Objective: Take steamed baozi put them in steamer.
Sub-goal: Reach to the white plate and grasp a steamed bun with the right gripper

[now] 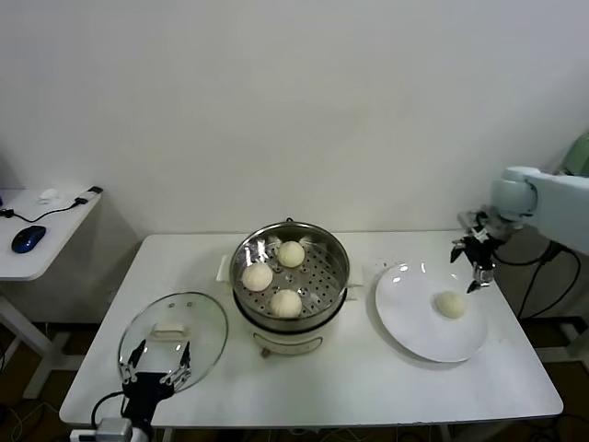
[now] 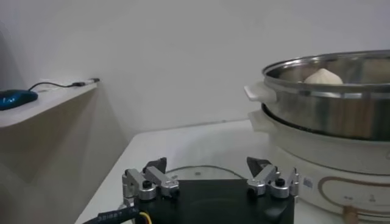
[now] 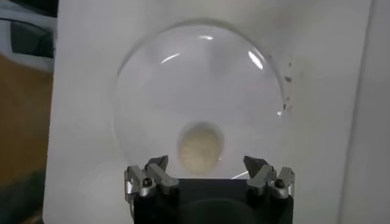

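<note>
White table (image 1: 350,387) holds the steamer (image 1: 291,279) in the middle, with three steamed baozi (image 1: 286,302) inside. One more sits on the plate (image 1: 414,327) (right side). Right gripper (image 1: 475,259) hangs open above it. Left gripper (image 1: 155,364) waits open near the lid (image 1: 204,331).

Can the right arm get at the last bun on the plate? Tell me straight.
Probably yes. The right tool hangs open just above the bun, which lies alone on the white plate, nothing between them.
</note>
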{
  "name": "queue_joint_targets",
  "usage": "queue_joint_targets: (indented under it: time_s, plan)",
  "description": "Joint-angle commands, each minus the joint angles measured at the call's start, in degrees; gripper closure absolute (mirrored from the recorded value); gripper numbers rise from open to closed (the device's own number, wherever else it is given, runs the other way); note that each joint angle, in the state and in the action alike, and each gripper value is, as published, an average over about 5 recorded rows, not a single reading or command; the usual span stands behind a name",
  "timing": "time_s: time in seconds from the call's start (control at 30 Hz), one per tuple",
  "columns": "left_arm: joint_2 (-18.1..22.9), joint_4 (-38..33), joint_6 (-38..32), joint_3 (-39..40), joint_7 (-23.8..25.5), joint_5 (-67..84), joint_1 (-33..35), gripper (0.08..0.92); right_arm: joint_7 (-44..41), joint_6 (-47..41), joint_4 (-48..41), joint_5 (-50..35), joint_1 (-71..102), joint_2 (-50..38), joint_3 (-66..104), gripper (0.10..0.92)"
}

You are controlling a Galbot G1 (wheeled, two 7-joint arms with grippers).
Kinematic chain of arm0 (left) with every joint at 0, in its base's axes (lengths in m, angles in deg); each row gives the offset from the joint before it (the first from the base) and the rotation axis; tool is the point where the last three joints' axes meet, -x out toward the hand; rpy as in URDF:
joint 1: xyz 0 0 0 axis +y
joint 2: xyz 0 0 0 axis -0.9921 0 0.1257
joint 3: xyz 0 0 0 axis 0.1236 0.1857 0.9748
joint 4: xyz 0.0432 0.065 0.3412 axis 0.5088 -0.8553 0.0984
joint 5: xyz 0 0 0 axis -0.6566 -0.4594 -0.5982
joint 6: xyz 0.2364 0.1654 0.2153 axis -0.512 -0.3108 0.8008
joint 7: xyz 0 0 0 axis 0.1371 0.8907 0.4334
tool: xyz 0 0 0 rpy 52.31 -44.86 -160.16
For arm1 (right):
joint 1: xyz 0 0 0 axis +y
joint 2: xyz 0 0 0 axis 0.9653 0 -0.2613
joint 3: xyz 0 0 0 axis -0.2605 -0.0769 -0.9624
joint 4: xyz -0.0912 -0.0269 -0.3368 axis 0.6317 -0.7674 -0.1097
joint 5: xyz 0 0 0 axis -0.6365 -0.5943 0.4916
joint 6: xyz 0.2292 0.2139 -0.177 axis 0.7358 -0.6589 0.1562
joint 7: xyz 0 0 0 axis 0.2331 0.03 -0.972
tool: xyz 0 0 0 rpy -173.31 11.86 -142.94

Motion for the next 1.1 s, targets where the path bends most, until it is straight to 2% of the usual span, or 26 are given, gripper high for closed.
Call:
queue_joint_targets:
  time_s: [0.03,0.27,0.6,0.87,0.97,1.1]
  plan:
    - [0.2,0.2,0.0,0.1,0.0,-0.2,0.1,0.177,1.7,-2.5,-6.2,5.5,16.9,-2.2,13.9,0.202]
    - [0.2,0.3,-0.4,0.1,-0.1,-0.3,0.6,0.177,2.4,-1.2,-10.0,10.8,23.8,-1.0,21.2,0.203]
    - [0.0,0.9,-0.8,0.2,-0.4,-0.4,0.6,0.177,4.3,2.0,-15.3,12.5,26.1,2.1,27.1,0.203]
    - [-0.1,1.1,-1.2,0.2,-0.5,-0.7,0.6,0.177,2.7,1.9,-14.0,11.6,25.6,2.0,25.5,0.204]
    - [-0.2,1.1,-1.1,0.1,-0.5,-0.7,0.5,0.177,3.2,1.8,-14.3,11.7,25.9,2.4,26.0,0.225]
    - [-0.2,0.9,-1.0,0.1,-0.6,-0.7,0.4,0.177,3.1,1.7,-14.2,12.0,26.0,2.7,26.4,0.305]
